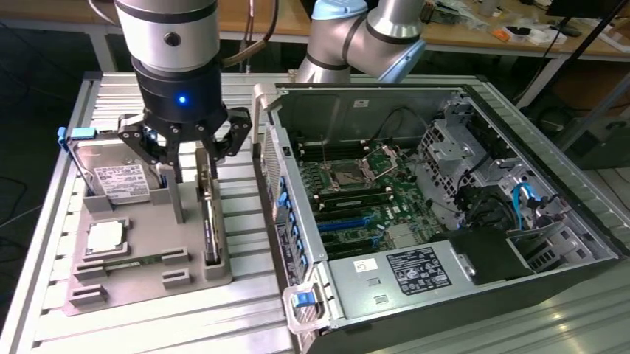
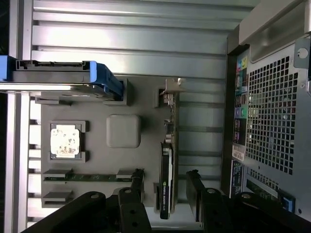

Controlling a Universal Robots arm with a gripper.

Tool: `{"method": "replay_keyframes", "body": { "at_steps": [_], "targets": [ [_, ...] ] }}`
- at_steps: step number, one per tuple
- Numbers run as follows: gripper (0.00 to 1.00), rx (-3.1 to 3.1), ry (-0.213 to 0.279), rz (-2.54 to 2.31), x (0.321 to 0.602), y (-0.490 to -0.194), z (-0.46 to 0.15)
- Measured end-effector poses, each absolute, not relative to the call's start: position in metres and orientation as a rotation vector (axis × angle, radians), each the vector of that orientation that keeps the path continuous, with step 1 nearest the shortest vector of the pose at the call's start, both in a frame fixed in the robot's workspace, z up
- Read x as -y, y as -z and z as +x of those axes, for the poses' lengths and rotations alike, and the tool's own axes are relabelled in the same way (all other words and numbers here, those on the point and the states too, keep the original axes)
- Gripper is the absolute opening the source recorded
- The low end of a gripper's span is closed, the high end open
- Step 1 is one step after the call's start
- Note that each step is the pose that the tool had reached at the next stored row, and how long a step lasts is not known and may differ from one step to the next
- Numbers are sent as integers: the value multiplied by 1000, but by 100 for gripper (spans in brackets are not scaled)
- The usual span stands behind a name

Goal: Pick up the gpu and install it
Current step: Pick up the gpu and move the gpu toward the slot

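Both faces of the gpu (image 2: 166,187) have open gaps; the computer case (image 2: 272,121) rises beside one, the hard drive (image 2: 53,77) beyond the other.

Hard drive (image 1: 123,181), chip (image 1: 105,237) on tray (image 1: 147,230) (grey); case (image 1: 394,110) open.

Cool, even indoor light falls from above. The desk (image 1: 147,324) shines pale, and in the wrist view its bare slats carry broad bands of glare. The computer case (image 1: 443,184) is dimmer inside, its black corners nearly featureless. The small chip (image 2: 64,141) is washed out white. The tool (image 2: 165,173) is almost a silhouette; a blue light (image 1: 181,98) glows on its body.
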State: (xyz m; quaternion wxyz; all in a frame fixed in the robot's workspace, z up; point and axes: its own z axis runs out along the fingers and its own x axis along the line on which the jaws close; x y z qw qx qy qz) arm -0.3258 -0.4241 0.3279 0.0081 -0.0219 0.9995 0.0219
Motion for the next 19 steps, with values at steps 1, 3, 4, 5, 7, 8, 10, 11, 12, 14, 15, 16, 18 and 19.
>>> {"method": "replay_keyframes", "body": {
  "at_steps": [1,3,4,5,7,8,10,11,12,14,15,16,18,19],
  "targets": [
    [48,-3124,-69,-68,425,-326,-326],
    [48,-3124,-69,-68,426,-321,-326],
    [48,-3124,-69,-68,427,-319,-326],
    [48,-3124,-69,-68,429,-318,-326],
    [48,-3124,-69,-68,432,-314,-326],
    [48,-3124,-69,-68,434,-312,-326],
    [48,-3124,-69,-68,435,-309,-326],
    [48,-3124,-69,-68,435,-305,-326],
    [48,-3124,-69,-68,435,-303,-326],
    [48,-3124,-69,-68,435,-297,-326],
    [48,-3124,-69,-68,436,-295,-326],
    [48,-3124,-69,-68,436,-293,-326],
    [48,-3124,-69,-68,436,-288,-326],
    [48,-3124,-69,-68,436,-286,-326]
  ]
}}
